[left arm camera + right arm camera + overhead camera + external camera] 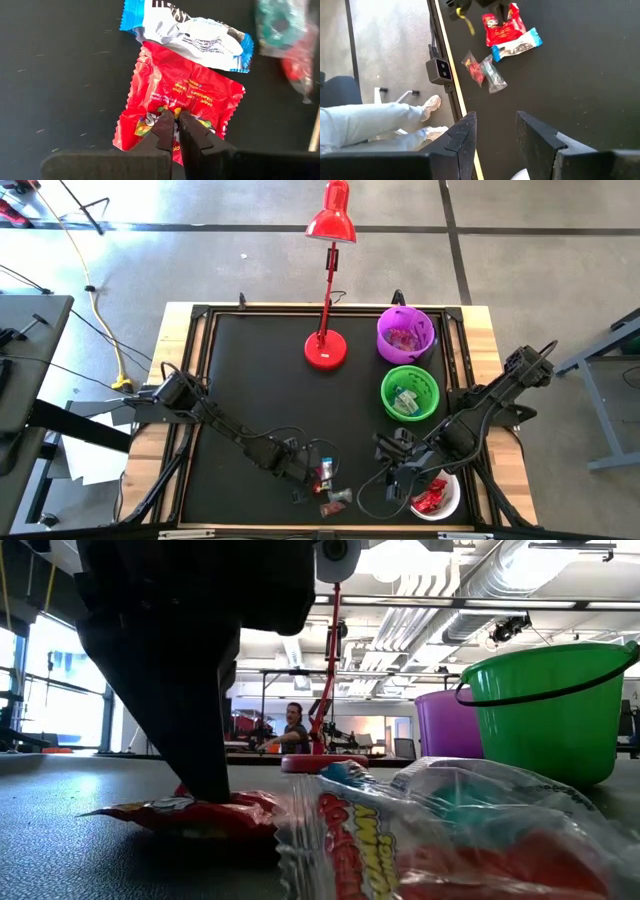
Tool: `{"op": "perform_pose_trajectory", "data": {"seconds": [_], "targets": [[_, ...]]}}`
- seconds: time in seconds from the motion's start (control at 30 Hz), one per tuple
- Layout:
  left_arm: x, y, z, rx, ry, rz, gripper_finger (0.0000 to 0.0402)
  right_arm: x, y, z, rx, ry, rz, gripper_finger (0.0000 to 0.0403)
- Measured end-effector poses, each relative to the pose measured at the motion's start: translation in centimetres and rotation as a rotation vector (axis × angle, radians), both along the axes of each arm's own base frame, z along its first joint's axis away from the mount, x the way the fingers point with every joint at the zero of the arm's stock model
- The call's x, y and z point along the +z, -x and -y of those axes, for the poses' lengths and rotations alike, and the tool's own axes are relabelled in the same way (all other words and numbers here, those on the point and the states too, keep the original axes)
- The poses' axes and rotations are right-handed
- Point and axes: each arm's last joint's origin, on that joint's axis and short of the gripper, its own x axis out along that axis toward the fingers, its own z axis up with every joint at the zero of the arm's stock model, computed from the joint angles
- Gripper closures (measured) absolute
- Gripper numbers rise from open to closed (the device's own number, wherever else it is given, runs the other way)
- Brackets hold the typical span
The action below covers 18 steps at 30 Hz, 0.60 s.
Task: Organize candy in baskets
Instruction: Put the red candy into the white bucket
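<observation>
Left wrist view shows the left end effector (176, 131) with its two dark fingers pressed together on the lower middle of a flat red crinkle-edged candy packet (180, 95), pinching the foil where it lies on the black matte surface (60, 75). A blue-and-white wrapped candy bar (192, 35) lies just beside the packet's far edge, touching or overlapping it. Two clear-wrapped sweets, one red and one teal, lie near, off to one side.

The pinch takes only a small fold of thin wrapper, so the packet could slip out as it rises, or hang and swing. Because the blue-and-white bar touches the red packet, a lift may drag that bar along or flick it toward the surface's edge.

From above, the loose candy sits near the front edge, well apart from the purple round plastic basket (405, 332) and green round plastic basket (409, 392). The white round basket (436, 497), already holding red wrappers, is nearer, but the right end effector (495, 131), fingers apart and holding nothing, hovers near it. A carry toward that basket could bring the two arms into contact. The red desk lamp (326, 348) stands in the way of a wide swing toward the back.
</observation>
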Motion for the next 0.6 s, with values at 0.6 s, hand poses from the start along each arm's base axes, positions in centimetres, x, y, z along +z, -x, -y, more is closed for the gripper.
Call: {"op": "perform_pose_trajectory", "data": {"seconds": [0.6], "targets": [[4.5, 0.9, 0.3, 0.148, 0.081, 0.124, 0.0401, -0.1, 0.1, 0.1, 0.031, 0.029, -0.003, 0.027]]}}
